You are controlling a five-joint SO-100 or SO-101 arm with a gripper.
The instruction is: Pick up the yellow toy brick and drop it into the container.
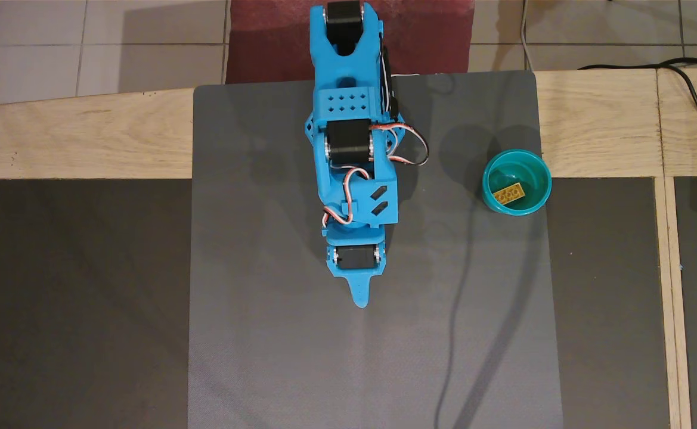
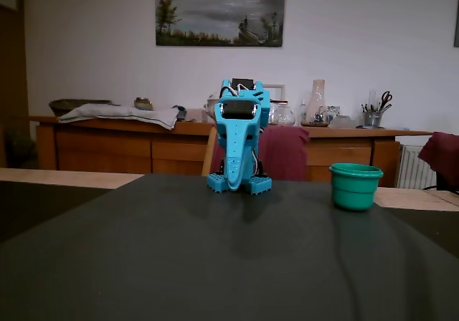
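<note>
On the grey mat (image 1: 265, 298), in the overhead view, the blue arm (image 1: 351, 149) is sitting folded back over its base, with its gripper (image 1: 360, 301) pointing toward the lower edge of the picture. Only a single narrow blue tip is showing past the black servo housing, with no gap visible between the fingers, so the gripper is appearing closed and is carrying nothing. Red, white and black servo leads are looping along the right side of the arm.

To the right of the arm and well apart from it, the container (image 1: 516, 182) is standing upright at the right edge of the mat, close to where the mat is meeting the wooden table (image 1: 86, 137). Inside the container, the yellow toy brick (image 1: 508, 193) is lying on the glossy floor, studs up, turned at a slight angle and resting left of centre.

From the fixed view, the arm (image 2: 240, 138) is facing the camera in its folded posture at the far end of the dark surface, and the gripper (image 2: 231, 185) is pointing downward near the base. The container (image 2: 355, 186) is standing to the right of the arm; its wall is hiding the brick from this angle. Behind the table, a wooden sideboard (image 2: 143, 149) and a framed painting (image 2: 220, 11) are occupying the background.
</note>
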